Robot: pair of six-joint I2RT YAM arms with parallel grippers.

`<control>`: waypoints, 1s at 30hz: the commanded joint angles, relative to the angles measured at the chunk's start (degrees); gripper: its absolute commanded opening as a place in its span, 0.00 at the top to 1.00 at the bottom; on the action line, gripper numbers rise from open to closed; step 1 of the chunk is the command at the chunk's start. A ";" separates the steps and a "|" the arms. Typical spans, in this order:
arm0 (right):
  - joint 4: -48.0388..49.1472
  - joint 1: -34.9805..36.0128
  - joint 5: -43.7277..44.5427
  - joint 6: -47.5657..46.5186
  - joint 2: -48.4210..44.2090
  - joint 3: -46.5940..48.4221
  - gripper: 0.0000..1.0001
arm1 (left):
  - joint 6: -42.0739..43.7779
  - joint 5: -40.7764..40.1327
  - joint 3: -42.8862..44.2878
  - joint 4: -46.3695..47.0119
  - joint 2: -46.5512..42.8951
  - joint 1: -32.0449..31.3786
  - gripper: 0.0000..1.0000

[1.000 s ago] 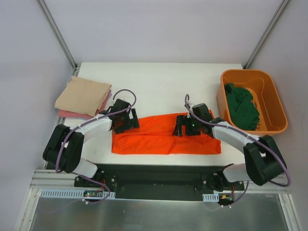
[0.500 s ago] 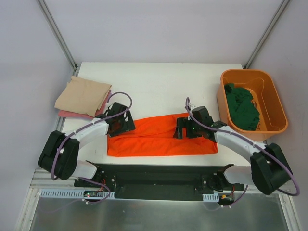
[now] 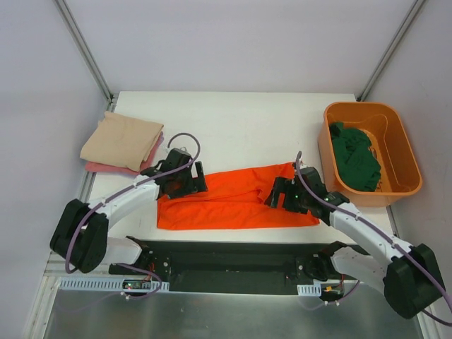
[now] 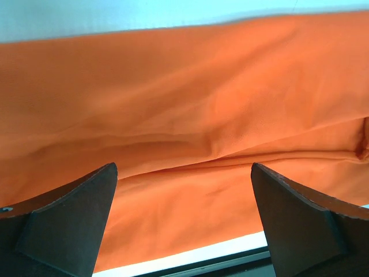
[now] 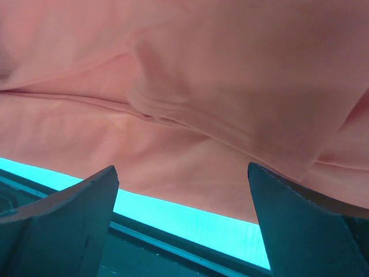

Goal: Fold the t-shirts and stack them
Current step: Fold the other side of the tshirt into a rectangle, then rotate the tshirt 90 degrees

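Both left fingers [image 4: 63,225] and right fingers [image 5: 57,225] spread wide over the orange t-shirt [image 3: 233,205].

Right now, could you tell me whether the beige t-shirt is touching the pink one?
Touching. The top view shows the folded beige t-shirt lying on the pink t-shirt, whose edges peek out beneath.

Free room and obstacles. We saw open table [image 3: 240,123] across the far half, bounded at left by the beige t-shirt [image 3: 121,140] folded atop the pink t-shirt [image 3: 106,168], at right by the upright walls of the orange bin [image 3: 326,152]. Nearer, the orange t-shirt [image 3: 233,201] lay flat; the left gripper [image 3: 185,182] and right gripper [image 3: 286,194] stood low over its ends, jaws wide, leaving a passage between them.
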 commanded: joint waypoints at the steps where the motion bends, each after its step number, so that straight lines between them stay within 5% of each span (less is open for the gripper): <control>1: -0.74 -1.87 -0.11 2.73 6.61 0.50 0.04 | 1.80 4.70 2.41 1.13 5.95 -1.48 0.01; 10: 4.89 -12.85 -9.06 -5.34 34.72 16.02 0.04 | -7.84 6.29 -3.39 5.51 9.12 -10.25 0.01; 14: -0.19 -14.61 -9.34 -11.06 51.85 40.24 0.04 | -17.77 5.77 -3.75 10.96 10.35 -18.07 0.01; 20: -18.91 -14.62 -12.15 -19.33 80.26 89.04 0.04 | -21.06 4.79 9.68 15.46 18.43 -28.37 0.01; 23: -18.49 -14.27 -11.71 -22.31 80.12 95.94 0.04 | -18.25 6.20 14.35 15.28 20.72 -28.99 0.01; 30: -14.62 -11.90 -9.52 -26.45 65.46 84.38 0.04 | -12.70 4.36 15.16 13.79 15.99 -28.91 0.01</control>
